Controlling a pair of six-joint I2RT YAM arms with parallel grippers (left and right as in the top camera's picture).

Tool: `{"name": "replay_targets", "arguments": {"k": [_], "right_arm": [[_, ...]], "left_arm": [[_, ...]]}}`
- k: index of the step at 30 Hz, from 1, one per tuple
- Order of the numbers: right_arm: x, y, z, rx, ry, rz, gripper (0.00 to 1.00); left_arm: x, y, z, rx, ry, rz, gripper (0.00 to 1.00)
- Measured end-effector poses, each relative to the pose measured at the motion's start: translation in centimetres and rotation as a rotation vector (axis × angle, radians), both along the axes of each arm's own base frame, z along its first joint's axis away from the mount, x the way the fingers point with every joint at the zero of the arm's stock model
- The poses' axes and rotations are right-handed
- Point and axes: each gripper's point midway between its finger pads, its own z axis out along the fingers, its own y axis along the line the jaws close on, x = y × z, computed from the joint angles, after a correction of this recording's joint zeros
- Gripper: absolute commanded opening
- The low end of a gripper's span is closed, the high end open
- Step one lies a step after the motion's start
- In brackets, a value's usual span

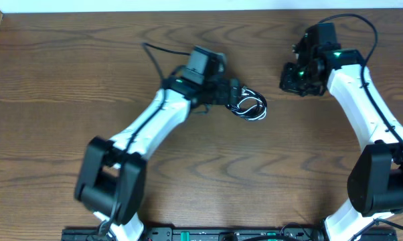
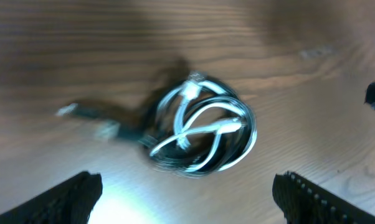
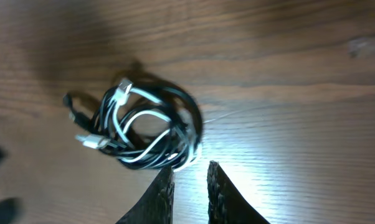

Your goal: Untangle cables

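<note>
Step in hand: approach, before any grasp. The cables (image 1: 248, 106) lie as one small coil on the wooden table (image 1: 67, 80), a little right of centre in the overhead frame. The white cable (image 2: 207, 129) threads through and around the black cable (image 3: 181, 102); small plug ends poke out at the coil's top and left, so nothing is separated yet. The left gripper (image 1: 229, 92) sits just beside the coil's upper-left edge. In its wrist view its fingers (image 2: 75, 196) are spread wide at the bottom corners, empty, with the coil centred above the gap. The right gripper (image 1: 298, 77) is apart from the coil, toward the upper right of the overhead frame. Its fingertips (image 3: 162, 193) are parted only a crack, nothing between them, with the coil just upper left of them in that wrist view. Judgement: the next move calls for the left jaws to come down over a single strand or plug end, preferably at the coil's rim. The right must widen before it can take the other colour. Risk is pinching both cables together and dragging the whole coil.
</note>
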Motion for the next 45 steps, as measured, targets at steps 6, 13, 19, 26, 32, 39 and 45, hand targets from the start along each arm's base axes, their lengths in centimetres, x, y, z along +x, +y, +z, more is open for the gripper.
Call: {"name": "replay_targets", "arguments": {"k": [6,13,19,26,32,39,45], "right_arm": [[-0.5,-0.2,-0.2,-0.004,0.014,0.032,0.17],[-0.6,-0.1,-0.2,-0.006,0.012,0.051,0.17],[-0.6,-0.1,-0.2,-0.008,0.009,0.059,0.17],[-0.6,0.0,-0.2,-0.010,0.007,0.068,0.17],[-0.9,1.1,-0.2,-0.016,0.000,0.117,0.18],[-0.9,1.0,-0.3,-0.047,0.001,0.108,0.13],[-0.4,-1.5,-0.4,-0.059,0.010,0.022,0.16]], "left_arm": [[-1.0,-3.5,-2.0,-0.008,-0.003,-0.074,0.94],[0.8,-2.9,-4.6,0.062,-0.044,-0.028,0.94],[1.7,-2.7,-6.1,0.089,-0.065,-0.021,0.66],[2.2,-2.9,-5.8,0.082,-0.091,-0.013,0.42],[2.2,-2.8,-5.1,0.074,-0.095,-0.003,0.27],[1.7,-2.7,-0.3,0.033,-0.145,-0.001,0.76],[0.0,-1.7,-1.0,0.093,-0.097,-0.050,0.79]]}}
